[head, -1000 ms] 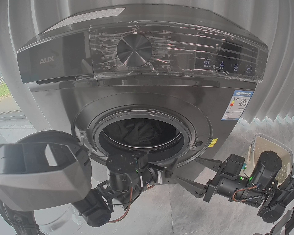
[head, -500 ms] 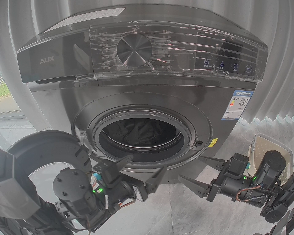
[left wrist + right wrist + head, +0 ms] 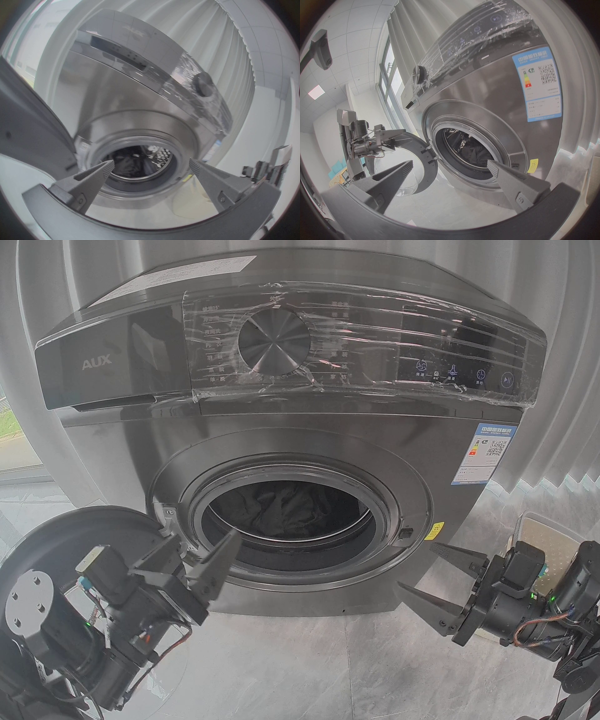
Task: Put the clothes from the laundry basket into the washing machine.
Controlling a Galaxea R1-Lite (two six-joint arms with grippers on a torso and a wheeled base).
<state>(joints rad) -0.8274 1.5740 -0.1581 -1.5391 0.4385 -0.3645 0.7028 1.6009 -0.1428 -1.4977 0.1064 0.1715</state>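
Clothes (image 3: 284,509), dark and crumpled, lie heaped at the back of the drum of the washing machine (image 3: 300,434), seen through its open mouth. My left gripper (image 3: 207,535), which a second ago sat just below the lower rim of that mouth, has drawn back toward the machine's left side. It now hangs before the swung-open door (image 3: 56,537), jaws apart and holding nothing. My right gripper (image 3: 414,565) has drifted a little toward the machine's right corner, jaws likewise spread and empty, close by the laundry basket (image 3: 553,537) on the floor (image 3: 312,665). The heap in the drum has not shifted.

I read this as a load just delivered and the left arm clearing out. Whether anything remains in the basket I cannot tell, since my right arm covers most of it.

The cloth looks soft and limp, folding over itself. The machine is brushed grey metal with a bright ring round its circular mouth. Its glossy control panel (image 3: 437,359) and round dial (image 3: 274,341) sit under wrinkled clear film. The door is a dark round frame about a glass porthole. The basket is pale perforated plastic with rounded corners, and the floor is polished, marble-veined tile.
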